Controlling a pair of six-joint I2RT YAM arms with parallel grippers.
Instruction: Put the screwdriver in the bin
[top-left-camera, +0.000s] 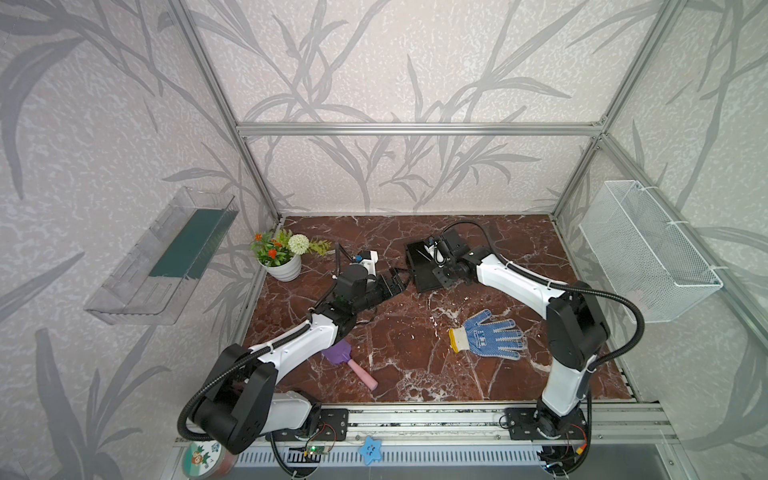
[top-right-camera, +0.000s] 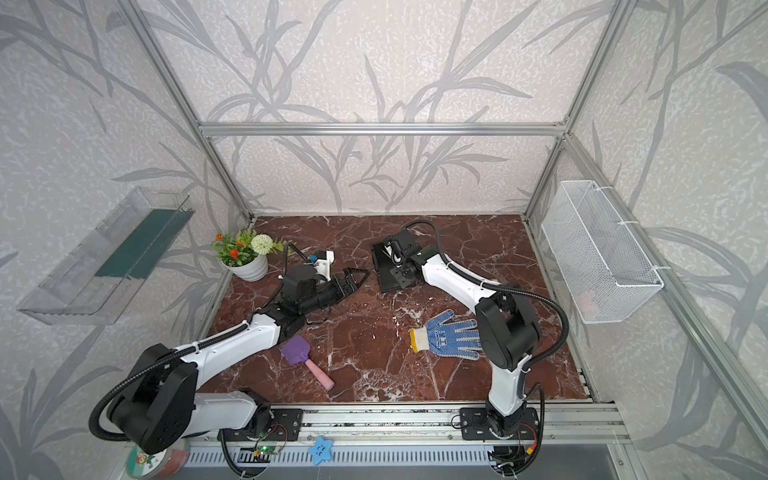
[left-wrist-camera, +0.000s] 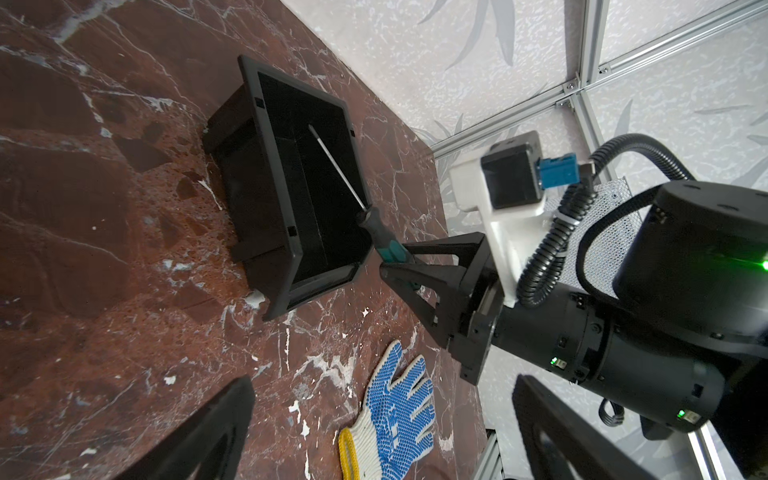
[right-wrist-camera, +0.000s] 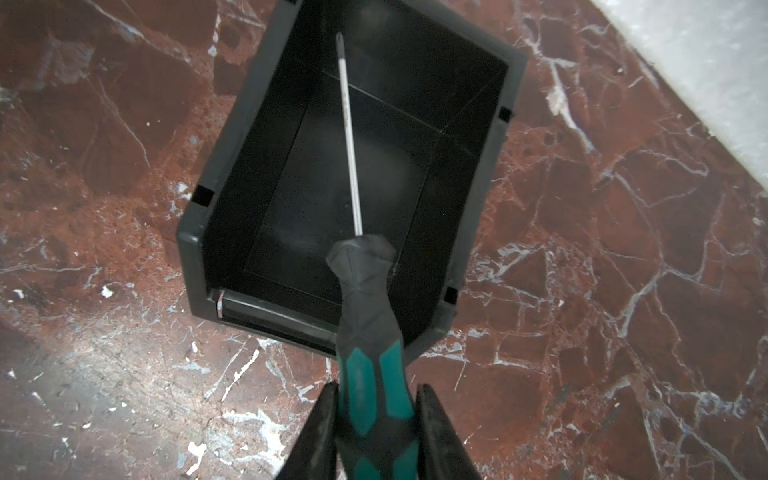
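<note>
The black bin (top-left-camera: 417, 274) (top-right-camera: 388, 276) stands on the marble floor toward the back, open side up. My right gripper (top-left-camera: 434, 255) (top-right-camera: 395, 255) (left-wrist-camera: 392, 259) (right-wrist-camera: 376, 395) hangs over the bin's low front edge, shut on the teal and black handle of the screwdriver (left-wrist-camera: 376, 232) (right-wrist-camera: 368, 316). The thin shaft slants down over the bin's inside (right-wrist-camera: 232, 158), its tip near the far wall. Whether the tip touches I cannot tell. My left gripper (top-left-camera: 397, 277) (top-right-camera: 357, 276) (left-wrist-camera: 382, 382) is open and empty, just left of the bin (left-wrist-camera: 272, 195).
A blue dotted glove (top-left-camera: 488, 334) (left-wrist-camera: 395, 411) lies front right, a purple and pink toy shovel (top-left-camera: 349, 359) front left. A flower pot (top-left-camera: 282, 257) stands back left. A white wire basket (top-left-camera: 648, 249) hangs on the right wall, a clear tray (top-left-camera: 166, 257) on the left wall.
</note>
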